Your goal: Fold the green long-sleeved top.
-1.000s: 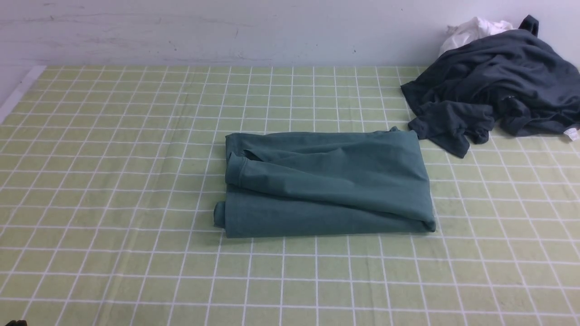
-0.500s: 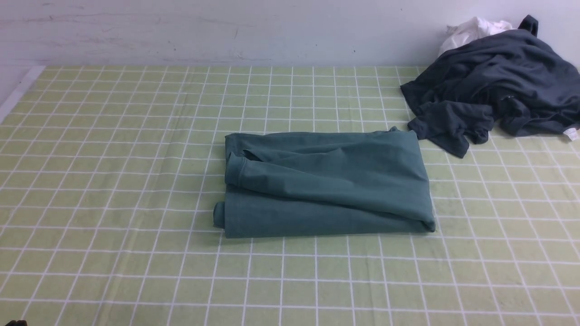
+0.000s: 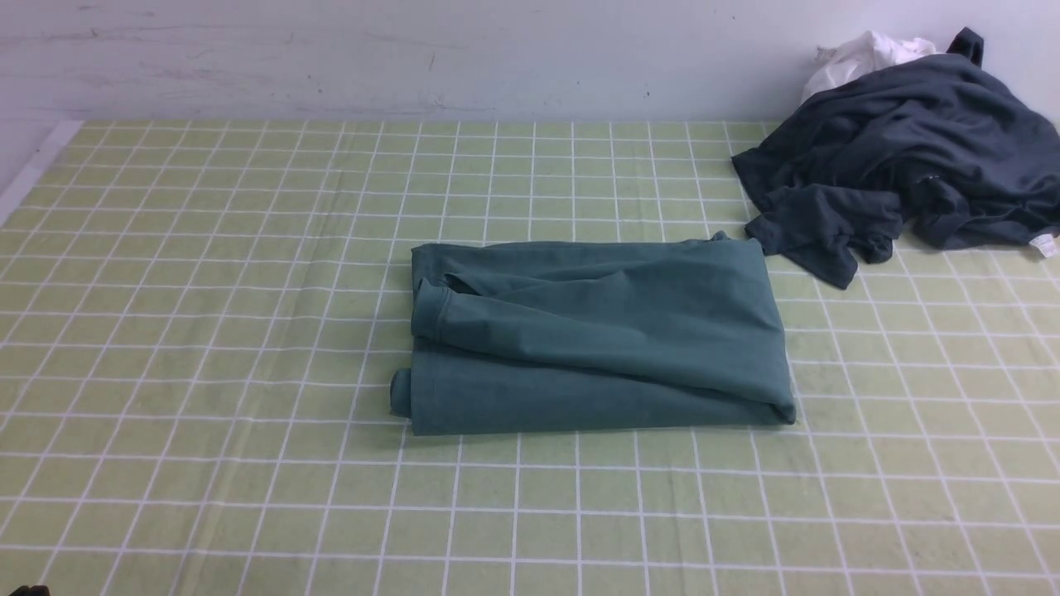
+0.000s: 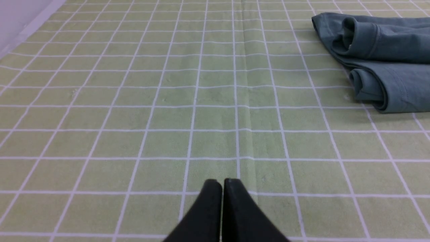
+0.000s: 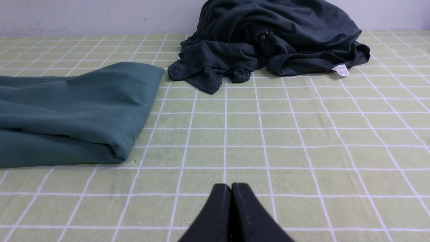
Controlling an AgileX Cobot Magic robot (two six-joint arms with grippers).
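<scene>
The green long-sleeved top [image 3: 596, 335] lies folded into a rectangular bundle in the middle of the checked tablecloth, with a rolled edge at its left end. The left wrist view shows that rolled end of the top [image 4: 383, 60], well away from my left gripper [image 4: 222, 183], which is shut with nothing between its fingers. The top's other end [image 5: 77, 114] appears in the right wrist view, off to one side of my right gripper [image 5: 231, 186], also shut and empty. Neither arm appears in the front view.
A dark charcoal-grey garment [image 3: 903, 157] lies crumpled at the back right, near the top's far right corner, with a small white cloth [image 3: 861, 54] behind it against the wall. The garment [image 5: 268, 40] lies ahead of the right gripper. The tablecloth's left edge [image 3: 33, 170] runs along the back left.
</scene>
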